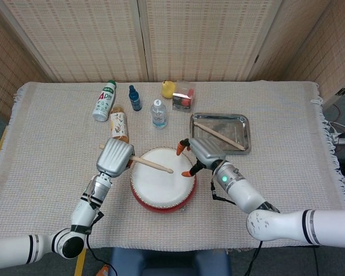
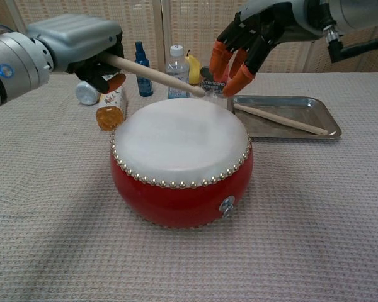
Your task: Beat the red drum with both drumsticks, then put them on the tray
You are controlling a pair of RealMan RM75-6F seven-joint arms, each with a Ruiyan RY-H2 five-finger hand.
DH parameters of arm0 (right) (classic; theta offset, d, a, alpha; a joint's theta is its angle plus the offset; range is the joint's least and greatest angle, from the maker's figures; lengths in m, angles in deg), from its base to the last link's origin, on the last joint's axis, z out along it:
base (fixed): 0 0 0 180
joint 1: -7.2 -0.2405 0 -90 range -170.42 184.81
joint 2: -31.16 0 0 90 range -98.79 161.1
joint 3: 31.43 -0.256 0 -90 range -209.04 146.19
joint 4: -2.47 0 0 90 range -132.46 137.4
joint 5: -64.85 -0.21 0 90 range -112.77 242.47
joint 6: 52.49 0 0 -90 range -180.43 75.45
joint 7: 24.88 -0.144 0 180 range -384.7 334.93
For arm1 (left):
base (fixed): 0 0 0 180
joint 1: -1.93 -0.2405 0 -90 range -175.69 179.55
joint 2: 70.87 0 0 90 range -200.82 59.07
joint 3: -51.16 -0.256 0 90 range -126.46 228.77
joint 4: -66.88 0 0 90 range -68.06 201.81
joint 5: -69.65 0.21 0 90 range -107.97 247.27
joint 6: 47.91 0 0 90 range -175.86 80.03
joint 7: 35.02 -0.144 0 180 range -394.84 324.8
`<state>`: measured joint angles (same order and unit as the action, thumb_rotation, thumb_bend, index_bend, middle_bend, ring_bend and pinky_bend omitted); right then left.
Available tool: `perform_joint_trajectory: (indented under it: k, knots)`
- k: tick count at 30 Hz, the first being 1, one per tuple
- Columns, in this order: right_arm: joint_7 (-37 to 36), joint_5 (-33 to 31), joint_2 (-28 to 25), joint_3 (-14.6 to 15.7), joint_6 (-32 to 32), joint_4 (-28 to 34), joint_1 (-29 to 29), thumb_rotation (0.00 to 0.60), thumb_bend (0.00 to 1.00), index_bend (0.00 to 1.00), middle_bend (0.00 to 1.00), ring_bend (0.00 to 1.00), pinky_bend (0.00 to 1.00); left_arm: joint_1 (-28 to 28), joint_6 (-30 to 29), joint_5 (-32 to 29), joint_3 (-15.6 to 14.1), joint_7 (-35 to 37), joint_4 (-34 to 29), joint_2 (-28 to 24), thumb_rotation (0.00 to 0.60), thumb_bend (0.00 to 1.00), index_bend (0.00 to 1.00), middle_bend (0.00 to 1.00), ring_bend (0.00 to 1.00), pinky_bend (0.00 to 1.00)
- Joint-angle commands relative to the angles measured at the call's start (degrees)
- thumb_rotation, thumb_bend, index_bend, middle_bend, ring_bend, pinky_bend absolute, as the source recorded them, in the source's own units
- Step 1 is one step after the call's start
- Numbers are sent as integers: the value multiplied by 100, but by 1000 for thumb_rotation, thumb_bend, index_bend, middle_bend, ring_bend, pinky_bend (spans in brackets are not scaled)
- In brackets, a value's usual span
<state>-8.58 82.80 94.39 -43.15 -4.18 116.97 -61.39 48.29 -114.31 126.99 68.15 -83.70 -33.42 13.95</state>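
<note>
From the head view, my left hand [image 1: 115,157] grips a drumstick [image 1: 151,165] whose tip reaches over the white skin of the red drum [image 1: 163,179], which sits at the near middle of the woven tablecloth [image 1: 57,138]. My right hand [image 1: 202,153] holds nothing, its orange-tipped fingers [image 1: 186,172] apart, at the drum's far right edge. The second drumstick [image 1: 219,135] lies diagonally in the metal tray [image 1: 243,131], just beyond and to the right of the drum. Along the far side I see a white bottle [image 1: 104,100] lying down, an amber bottle [image 1: 119,125] lying near it, a small blue bottle [image 1: 134,98], a clear water bottle [image 1: 157,113], a yellow fruit [image 1: 168,89] and a small clear box [image 1: 184,95].

From the chest view, my left hand [image 2: 88,51] is wrapped round its drumstick [image 2: 152,74], which slants down to the right with its tip above the drum's [image 2: 181,160] far rim. My right hand [image 2: 255,39] hangs above the gap between drum and tray [image 2: 321,111], fingers [image 2: 242,77] spread and pointing down, empty. The other stick [image 2: 280,119] rests flat in the tray.
</note>
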Motion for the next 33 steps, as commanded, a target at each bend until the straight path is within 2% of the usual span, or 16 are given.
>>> perform_joint_trajectory:
  k: [1,5,16,21,23,27,33]
  knots:
    - [71,-232,283,-18,140,-5,-173,600,56,423,296,290,357,110,-127,-187,52,-242,-18,114,600,501,989,1000,1000,1000]
    - [257,-337,603,-23,476,-135,-321,600,55,424,296,277,357,236,-343,-488,119,-532,-131,255,600,499,987,1000,1000,1000]
    - [374,-476,1130,-294,920,-336,-463,600,55,424,296,275,357,506,-642,-917,129,-848,-144,530,600,499,985,1000,1000,1000]
    - [517,-609,1364,-350,1041,-468,-529,600,55,473,312,289,357,610,-720,-1066,141,-917,-145,589,600,500,983,1000,1000,1000]
    - [596,-631,1449,-344,1116,-518,-548,600,80,515,327,299,357,645,-734,-1107,142,-936,-146,598,600,500,983,1000,1000,1000]
    - [706,-654,1654,-370,1264,-640,-555,600,223,615,348,316,357,732,-776,-1152,120,-997,-129,628,600,499,983,1000,1000,1000]
    - [737,-599,1860,-492,1342,-763,-508,600,308,659,366,339,373,839,-877,-1134,59,-1093,-87,714,600,499,983,1000,1000,1000]
